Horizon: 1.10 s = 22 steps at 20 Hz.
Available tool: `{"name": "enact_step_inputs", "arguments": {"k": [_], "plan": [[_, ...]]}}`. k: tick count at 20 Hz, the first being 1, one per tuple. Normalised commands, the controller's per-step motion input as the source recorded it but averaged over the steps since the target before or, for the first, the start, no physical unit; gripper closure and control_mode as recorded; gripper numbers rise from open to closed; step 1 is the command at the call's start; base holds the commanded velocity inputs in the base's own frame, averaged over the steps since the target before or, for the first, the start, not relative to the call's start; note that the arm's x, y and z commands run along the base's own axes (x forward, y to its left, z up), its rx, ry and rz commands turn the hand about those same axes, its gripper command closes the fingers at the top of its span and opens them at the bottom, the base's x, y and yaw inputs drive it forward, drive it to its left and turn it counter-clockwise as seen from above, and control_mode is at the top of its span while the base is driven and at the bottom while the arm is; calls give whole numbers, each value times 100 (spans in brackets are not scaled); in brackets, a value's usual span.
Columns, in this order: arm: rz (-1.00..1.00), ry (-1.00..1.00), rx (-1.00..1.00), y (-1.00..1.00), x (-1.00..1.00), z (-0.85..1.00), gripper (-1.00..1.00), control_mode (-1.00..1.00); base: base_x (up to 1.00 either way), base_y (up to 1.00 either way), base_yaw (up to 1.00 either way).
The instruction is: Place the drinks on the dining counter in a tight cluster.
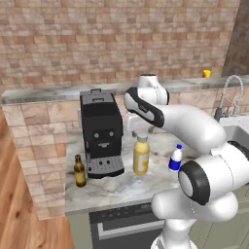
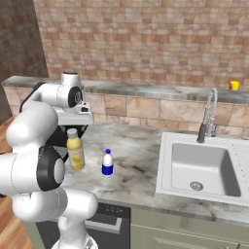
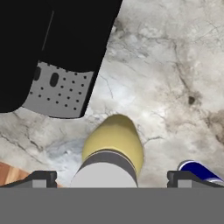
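Three drinks stand on a marble kitchen counter (image 1: 121,187). The tall yellow bottle (image 1: 141,154) (image 2: 74,150) with a pale cap is in the middle. A slim brown bottle (image 1: 80,171) stands left of the coffee machine, and a small blue-and-white bottle (image 1: 175,158) (image 2: 107,163) is to the right. My gripper (image 3: 112,179) hangs open just above the yellow bottle (image 3: 114,144), one fingertip (image 3: 41,178) on each side of the cap, holding nothing. The blue-and-white bottle (image 3: 197,169) peeks in at the lower right of the hand view. The dining counter is out of view.
A black coffee machine (image 1: 101,133) (image 3: 57,43) stands close to the left of the yellow bottle. To the right are a white sink (image 2: 202,168) and a faucet (image 2: 209,112). A raised brick ledge (image 1: 48,92) runs behind, with a small yellow object (image 2: 235,85) on it.
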Motion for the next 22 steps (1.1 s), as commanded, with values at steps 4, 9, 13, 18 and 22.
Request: {"name": "enact_step_inputs", "arguments": {"k": [4, 9, 13, 18, 22], "plan": [[0, 0, 0, 0, 0, -14, -100, -100, 0, 0, 0], [0, 0, 0, 0, 0, -21, -100, -100, 0, 0, 0], [0, 0, 0, 0, -1, -14, -100, -100, 0, 0, 0], [0, 0, 0, 0, 0, -10, -100, -100, 0, 0, 0], [0, 0, 0, 0, 0, 0, -100, -100, 0, 0, 0]]}}
